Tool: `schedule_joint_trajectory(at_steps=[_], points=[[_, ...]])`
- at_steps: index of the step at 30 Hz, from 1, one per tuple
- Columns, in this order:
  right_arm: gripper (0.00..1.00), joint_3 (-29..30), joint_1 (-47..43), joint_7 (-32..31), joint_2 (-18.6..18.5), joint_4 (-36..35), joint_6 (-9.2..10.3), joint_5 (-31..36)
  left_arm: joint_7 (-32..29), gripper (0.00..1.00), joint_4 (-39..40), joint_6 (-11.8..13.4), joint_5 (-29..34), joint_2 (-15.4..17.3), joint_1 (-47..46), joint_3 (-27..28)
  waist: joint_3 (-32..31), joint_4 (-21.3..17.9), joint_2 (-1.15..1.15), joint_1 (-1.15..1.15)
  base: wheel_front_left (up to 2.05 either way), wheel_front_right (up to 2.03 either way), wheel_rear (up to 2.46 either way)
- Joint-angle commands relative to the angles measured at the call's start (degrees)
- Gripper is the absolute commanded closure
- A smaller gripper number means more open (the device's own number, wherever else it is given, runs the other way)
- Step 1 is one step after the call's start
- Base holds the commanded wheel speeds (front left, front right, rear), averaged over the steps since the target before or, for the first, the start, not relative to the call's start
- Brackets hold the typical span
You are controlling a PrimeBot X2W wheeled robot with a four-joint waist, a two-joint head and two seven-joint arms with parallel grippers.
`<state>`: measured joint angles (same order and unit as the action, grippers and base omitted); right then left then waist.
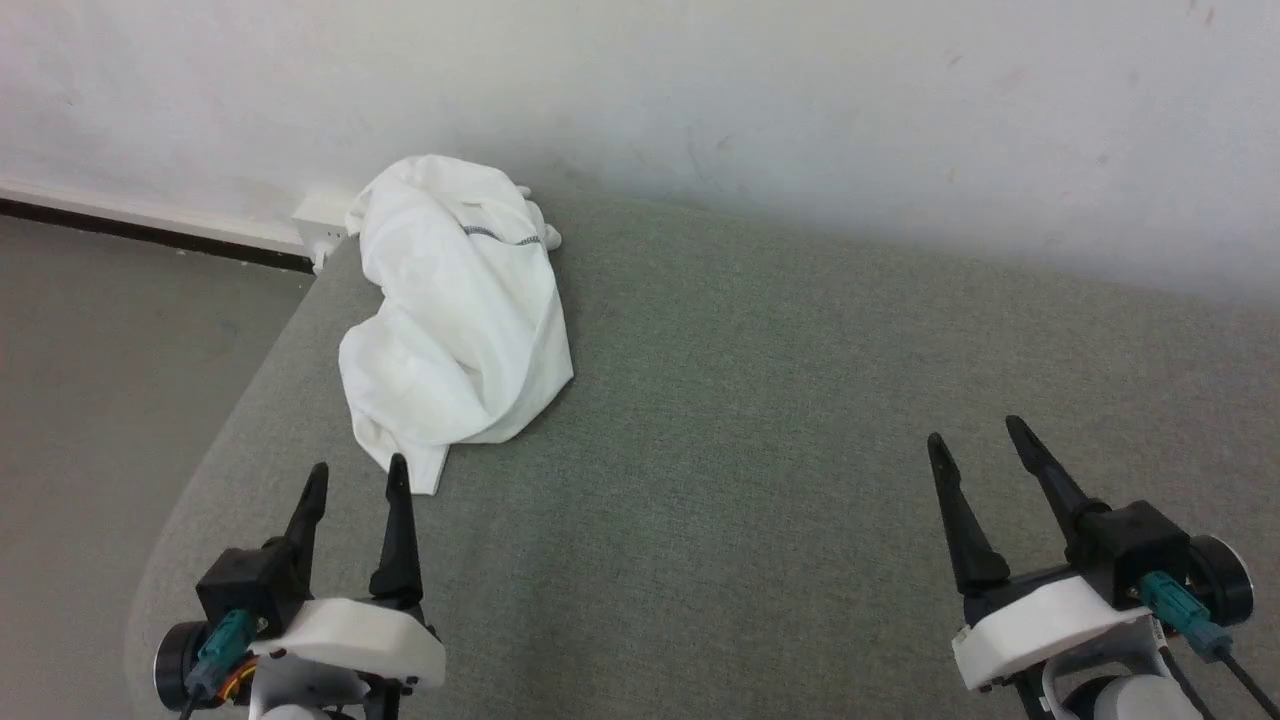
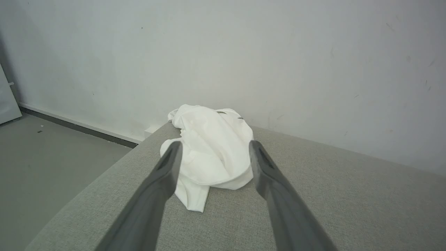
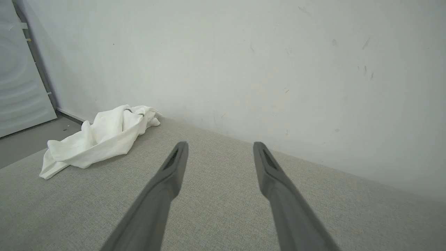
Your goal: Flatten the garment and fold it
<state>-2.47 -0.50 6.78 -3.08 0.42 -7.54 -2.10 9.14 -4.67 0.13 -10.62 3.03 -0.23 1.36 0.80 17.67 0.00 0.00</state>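
garment (image 1: 455, 310): white shirt, crumpled in a heap at the far left corner of the grey fabric table (image 1: 760, 400), right up against the wall (image 1: 800, 90). Its near tip lies just ahead of the left gripper (image 1: 358, 465). Not flattened at all yet imo.
left gripper: fingers spread wide, nothing between them, sitting by the table's left edge and aimed at the heap.
right gripper (image 1: 975, 431): also spread and empty, over toward the table's right side, well apart from the cloth.
risk, sliding off: the heap sits close to the left edge, so any tug toward that side could drag it over onto the floor (image 1: 90, 380).
risk, bad pinch: thin fabric folded over itself, so a grab probably catches several layers and lifts a lump instead of one edge. Can't tell where the hem or sleeves are; just a bit of dark seam (image 1: 500, 235) shows at the far end.
risk, no room: with the wall right behind it, spreading it there likely bunches cloth against the wall. I'd guess it needs pulling toward the table's middle first.
risk, reach: the right arm has a long way across, and crossing over could bump the left one.
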Motion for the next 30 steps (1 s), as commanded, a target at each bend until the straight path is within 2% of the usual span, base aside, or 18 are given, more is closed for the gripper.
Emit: schedule_joint_trajectory(at_steps=[1,9,18,21,25,30], points=[[0.0,-0.2,0.3,0.5,0.1,-0.2,0.03,-0.1,0.5,0.0,-0.2,0.3,-0.5,-0.1,-1.2,0.3,0.3,0.2,0.0,0.0,0.0,0.0,0.0],[0.0,-1.0,1.6,0.8,0.1,-0.5,0.04,-0.2,1.5,0.0,0.3,-1.1,-0.5,-0.1,-4.3,1.7,2.5,-0.6,0.0,0.0,0.0,0.0,0.0],[0.0,-2.8,5.9,-0.1,0.2,-2.4,0.04,1.3,2.6,0.0,2.5,-3.8,-0.9,0.7,-17.7,7.7,9.8,-5.6,0.0,0.0,0.0,0.0,0.0],[0.0,-3.1,7.2,-0.2,0.2,-2.7,0.04,1.5,2.9,0.0,0.9,-4.4,-1.1,2.4,-23.4,9.2,12.5,-7.6,0.0,0.0,0.0,0.0,0.0],[0.0,-3.3,8.7,0.3,0.2,-2.7,0.04,1.2,2.0,0.0,-5.7,-5.1,-2.3,6.3,-30.9,10.3,15.9,-10.2,0.0,0.0,0.0,0.0,0.0],[0.0,-3.6,10.6,1.7,0.2,-2.2,0.05,0.3,-4.9,0.0,-15.7,-5.9,-3.4,12.4,-40.2,10.1,19.7,-12.9,0.0,0.0,0.0,0.0,0.0]])
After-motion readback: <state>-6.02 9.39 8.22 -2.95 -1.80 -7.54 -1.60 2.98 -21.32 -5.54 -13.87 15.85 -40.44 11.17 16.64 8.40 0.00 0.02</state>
